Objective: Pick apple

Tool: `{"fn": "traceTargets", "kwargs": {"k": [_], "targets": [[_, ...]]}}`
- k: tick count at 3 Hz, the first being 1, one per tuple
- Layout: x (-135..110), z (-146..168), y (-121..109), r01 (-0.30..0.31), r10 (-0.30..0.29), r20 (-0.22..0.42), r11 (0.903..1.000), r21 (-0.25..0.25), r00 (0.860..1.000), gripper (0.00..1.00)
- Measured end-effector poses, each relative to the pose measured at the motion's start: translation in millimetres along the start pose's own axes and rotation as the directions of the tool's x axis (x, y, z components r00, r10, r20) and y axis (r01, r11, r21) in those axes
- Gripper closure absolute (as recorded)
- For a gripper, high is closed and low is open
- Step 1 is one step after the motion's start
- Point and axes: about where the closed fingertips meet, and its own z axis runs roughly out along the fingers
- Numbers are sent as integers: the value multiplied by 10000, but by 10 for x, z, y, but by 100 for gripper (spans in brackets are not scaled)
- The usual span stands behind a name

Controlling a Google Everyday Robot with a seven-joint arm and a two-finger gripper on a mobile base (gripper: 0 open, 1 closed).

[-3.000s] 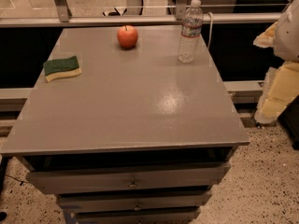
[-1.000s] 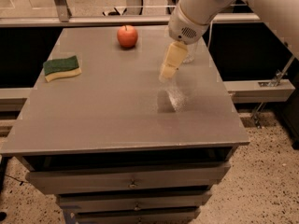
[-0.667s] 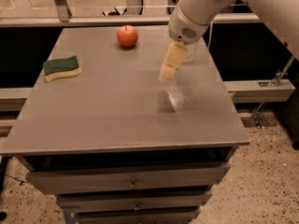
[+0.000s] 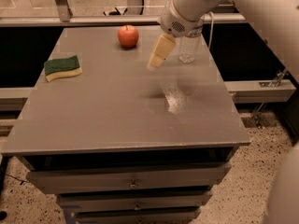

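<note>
The apple is small, round and red-orange, and sits at the far middle of the grey table. My gripper hangs from the white arm, which comes in from the upper right. It hovers above the table, to the right of the apple and a little nearer the camera, apart from it. It holds nothing that I can see. A blurred shadow lies on the table under it.
A clear plastic bottle stands at the far right of the table, partly hidden behind the arm. A green and yellow sponge lies at the left. Drawers sit below the table's front edge. A rail runs behind the table.
The arm has swung in from the right edge to over the table. In the last second the gripper has shifted left, closer to the apple. Apple, bottle and sponge have not moved.
</note>
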Motion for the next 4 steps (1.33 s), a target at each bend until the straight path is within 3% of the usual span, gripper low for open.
{"fn": "traceTargets", "kwargs": {"k": [2,4], "targets": [[-279,592,-760,-544,512,890,9979,339,9947,0],[-397,1112,-1158,-1446,1381,1544,9890,318,9783,0]]}}
